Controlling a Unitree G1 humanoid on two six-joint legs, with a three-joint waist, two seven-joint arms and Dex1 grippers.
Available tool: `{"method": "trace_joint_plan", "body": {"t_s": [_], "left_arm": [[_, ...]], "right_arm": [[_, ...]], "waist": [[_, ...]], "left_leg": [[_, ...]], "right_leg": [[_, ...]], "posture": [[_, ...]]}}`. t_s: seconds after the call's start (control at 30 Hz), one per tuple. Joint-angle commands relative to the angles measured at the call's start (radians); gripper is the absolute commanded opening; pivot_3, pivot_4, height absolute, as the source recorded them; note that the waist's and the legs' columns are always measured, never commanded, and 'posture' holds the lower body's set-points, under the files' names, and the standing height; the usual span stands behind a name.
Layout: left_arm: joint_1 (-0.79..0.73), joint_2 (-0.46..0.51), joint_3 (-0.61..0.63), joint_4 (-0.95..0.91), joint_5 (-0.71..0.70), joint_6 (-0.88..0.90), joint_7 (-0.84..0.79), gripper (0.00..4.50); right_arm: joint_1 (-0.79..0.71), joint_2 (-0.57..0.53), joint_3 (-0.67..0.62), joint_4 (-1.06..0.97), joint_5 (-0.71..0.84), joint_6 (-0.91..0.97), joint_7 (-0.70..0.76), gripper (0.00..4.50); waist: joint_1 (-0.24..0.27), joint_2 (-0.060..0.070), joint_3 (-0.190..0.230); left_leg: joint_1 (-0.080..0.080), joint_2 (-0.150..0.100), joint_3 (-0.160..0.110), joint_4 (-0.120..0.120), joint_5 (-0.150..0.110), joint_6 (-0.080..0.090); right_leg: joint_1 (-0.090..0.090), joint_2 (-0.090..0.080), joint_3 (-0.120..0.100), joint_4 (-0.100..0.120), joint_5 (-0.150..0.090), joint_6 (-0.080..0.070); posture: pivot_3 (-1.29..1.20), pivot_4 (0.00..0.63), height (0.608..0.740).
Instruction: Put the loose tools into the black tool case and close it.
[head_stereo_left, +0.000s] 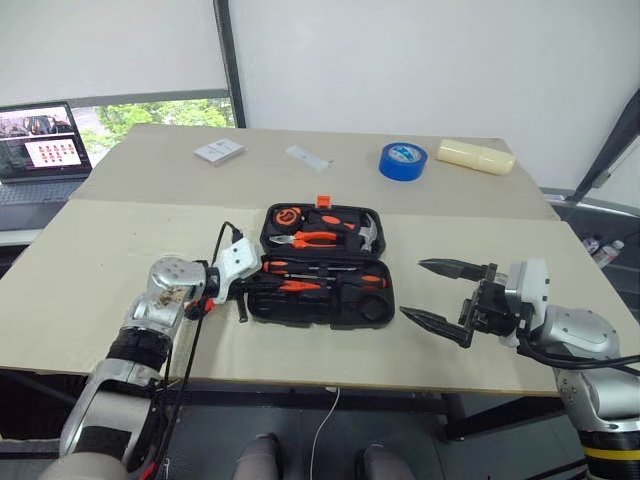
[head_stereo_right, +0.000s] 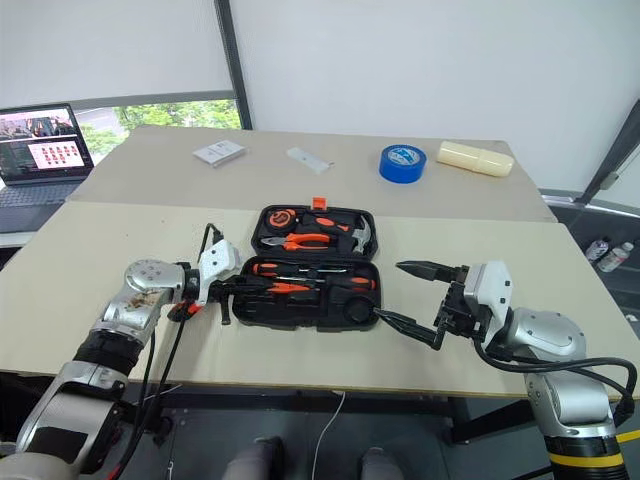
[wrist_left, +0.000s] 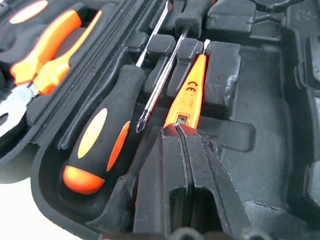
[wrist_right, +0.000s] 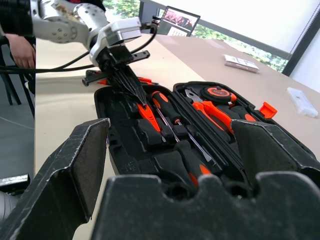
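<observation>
Orange tester screwdriver (wrist_left: 189, 90) lengthwise in case (wrist_left: 260, 125)

"CE" on orange tester screwdriver (wrist_left: 189, 92).

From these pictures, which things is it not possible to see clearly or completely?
- Left pincer, left wrist view: shut at the slim orange tester screwdriver; whether its fingers pinch the tester's end or only touch it is hidden by the fingers.
- Utility knife: an orange-and-black shape on the table behind the left pincer in the right wrist view, mostly covered by that pincer.
- Black tool case, right wrist view: near part hidden by the open right pincer.
</observation>
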Motion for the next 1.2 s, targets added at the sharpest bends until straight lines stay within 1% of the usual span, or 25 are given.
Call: {"method": "trace_joint_plan", "body": {"t_s": [0.03,0.07,0.13,0.17,0.23,0.3,0.33,0.37,0.4,0.43,0.5,0.6,0.7,0.77,0.87,0.97,1.03,1.07,1.13,1.2], "left_arm": [[0.07,0.019,0.16,-0.102,-0.15,-0.008,0.01,0.52],[0.122,0.034,0.206,-0.165,-0.198,0.019,0.007,0.65],[0.237,0.071,0.296,-0.251,-0.249,0.05,0.032,1.4],[0.3,0.09,0.34,-0.284,-0.262,0.054,0.049,1.85],[0.44,0.117,0.449,-0.34,-0.285,0.069,0.104,2.5],[0.575,0.121,0.567,-0.395,-0.314,0.087,0.17,3.14],[0.63,0.118,0.61,-0.417,-0.321,0.09,0.196,3.61],[0.694,0.127,0.651,-0.416,-0.311,0.082,0.211,3.89],[0.755,0.135,0.702,-0.401,-0.304,0.08,0.23,4.35],[0.802,0.141,0.744,-0.391,-0.311,0.094,0.246,4.48],[0.882,0.152,0.791,-0.391,-0.317,0.115,0.251,4.48],[0.942,0.164,0.808,-0.409,-0.328,0.134,0.239,4.48],[0.941,0.177,0.808,-0.445,-0.344,0.196,0.274,4.48],[0.917,0.207,0.766,-0.492,-0.337,0.291,0.305,4.48],[0.8,0.251,0.705,-0.599,-0.37,0.498,0.412,4.48],[0.681,0.267,0.646,-0.67,-0.411,0.668,0.484,4.48],[0.573,0.27,0.558,-0.689,-0.401,0.772,0.535,4.48],[0.537,0.269,0.527,-0.692,-0.392,0.804,0.554,4.48],[0.43,0.247,0.439,-0.673,-0.358,0.866,0.608,4.48],[0.354,0.226,0.377,-0.649,-0.358,0.908,0.612,4.48]], "right_arm": [[0.004,0.003,-0.027,-0.006,-0.001,-0.042,0.006,4.5],[0.006,0.008,-0.029,0.004,-0.005,-0.06,0.011,4.5],[0.01,0.019,-0.034,0.02,-0.008,-0.093,0.019,4.5],[0.011,0.024,-0.035,0.027,-0.008,-0.106,0.022,4.5],[0.016,0.029,-0.036,0.039,-0.011,-0.137,0.037,4.5],[0.018,0.031,-0.038,0.051,-0.013,-0.161,0.049,4.5],[0.018,0.032,-0.039,0.058,-0.015,-0.174,0.053,4.5],[0.015,0.035,-0.041,0.065,-0.017,-0.187,0.053,4.5],[0.012,0.037,-0.042,0.072,-0.018,-0.197,0.056,4.5],[0.008,0.038,-0.041,0.078,-0.018,-0.205,0.058,4.5],[-0.002,0.04,-0.04,0.085,-0.006,-0.207,0.063,4.5],[-0.014,0.035,-0.034,0.083,0.023,-0.18,0.08,4.5],[-0.022,0.023,-0.022,0.066,0.052,-0.128,0.092,4.5],[-0.029,0.023,-0.018,0.053,0.054,-0.121,0.095,4.5],[-0.038,0.029,-0.017,0.05,0.049,-0.118,0.089,4.5],[-0.052,0.029,-0.007,0.06,0.038,-0.116,0.092,4.5],[-0.08,0.028,0.006,0.075,0.028,-0.111,0.094,4.5],[-0.089,0.028,0.011,0.08,0.024,-0.11,0.094,4.5],[-0.117,0.029,0.025,0.091,0.014,-0.108,0.095,4.5],[-0.134,0.03,0.037,0.095,0.006,-0.114,0.098,4.5]], "waist": [[-0.003,0.0,0.0],[-0.005,-0.001,0.0],[-0.011,-0.001,0.0],[-0.013,-0.001,0.0],[-0.022,0.0,0.0],[-0.025,0.0,0.0],[-0.025,-0.001,0.001],[-0.023,-0.001,0.001],[-0.021,-0.001,0.001],[-0.022,-0.001,0.001],[-0.018,-0.002,0.001],[-0.005,-0.001,0.001],[0.004,-0.001,0.001],[0.004,-0.002,0.001],[0.006,-0.002,0.001],[0.003,-0.002,0.001],[0.0,-0.002,0.001],[-0.002,-0.002,0.001],[-0.006,-0.002,0.001],[-0.007,-0.003,0.001]], "left_leg": [[0.0,0.0,0.0,0.0,0.0,0.0],[-0.001,0.001,0.0,0.0,0.0,0.0],[-0.001,0.001,0.0,-0.001,0.0,0.0],[-0.001,0.001,0.0,-0.001,0.0,0.0],[-0.001,0.001,0.0,-0.003,0.0,0.001],[0.001,0.001,0.0,-0.004,0.0,0.001],[0.001,0.001,0.0,-0.004,0.0,0.0],[0.001,0.001,0.0,-0.003,0.0,0.0],[0.001,0.002,0.0,-0.003,-0.002,-0.003],[0.001,0.002,0.0,-0.003,-0.005,-0.007],[0.004,0.002,0.001,-0.003,-0.005,-0.008],[0.006,0.0,0.002,-0.004,-0.006,-0.01],[0.006,-0.001,0.004,-0.005,-0.006,-0.01],[0.005,-0.001,0.004,-0.005,-0.007,-0.01],[0.004,-0.001,0.004,-0.005,-0.006,-0.01],[0.002,-0.001,0.004,-0.005,-0.006,-0.01],[0.003,-0.001,0.004,-0.004,-0.006,-0.009],[0.003,-0.001,0.005,-0.004,-0.006,-0.009],[0.002,-0.001,0.005,-0.004,-0.005,-0.008],[0.002,0.0,0.004,-0.004,-0.003,-0.004]], "right_leg": [[-0.001,0.0,0.0,0.0,0.0,0.0],[-0.001,0.001,0.0,0.0,0.0,0.0],[-0.001,0.001,0.0,0.0,0.002,-0.005],[-0.001,0.001,0.001,0.0,0.003,-0.005],[-0.001,0.001,0.001,0.0,0.002,-0.006],[-0.001,0.001,0.001,-0.001,0.002,-0.006],[-0.001,0.001,0.001,-0.001,0.002,-0.006],[-0.001,0.001,0.001,-0.001,0.001,-0.006],[-0.001,0.0,0.0,-0.001,-0.002,-0.004],[-0.001,0.0,-0.001,-0.001,-0.005,-0.008],[-0.003,-0.002,-0.002,-0.002,-0.005,-0.009],[-0.002,-0.008,-0.005,-0.003,-0.005,-0.009],[-0.002,-0.012,-0.006,-0.004,-0.005,-0.009],[-0.002,-0.012,-0.007,-0.005,-0.005,-0.009],[-0.003,-0.012,-0.007,-0.004,-0.005,-0.009],[-0.004,-0.011,-0.008,-0.003,-0.005,-0.009],[-0.002,-0.01,-0.007,-0.003,-0.004,-0.008],[-0.001,-0.009,-0.006,-0.003,-0.004,-0.008],[0.0,-0.007,-0.004,-0.001,-0.001,-0.002],[-0.001,-0.004,-0.003,0.0,-0.001,-0.002]], "posture": [[0.0,0.15,0.74],[0.0,0.15,0.74],[0.0,0.15,0.74],[0.0,0.15,0.74],[0.0,0.15,0.74],[0.0,0.15,0.74],[0.0,0.15,0.74],[0.0,0.15,0.74],[0.0,0.15,0.74],[0.0,0.15,0.74],[0.0,0.15,0.74],[0.0,0.15,0.74],[0.0,0.15,0.74],[0.0,0.15,0.74],[0.0,0.15,0.74],[0.0,0.15,0.74],[0.0,0.15,0.74],[0.0,0.15,0.74],[0.0,0.15,0.74],[0.0,0.15,0.74]]}}
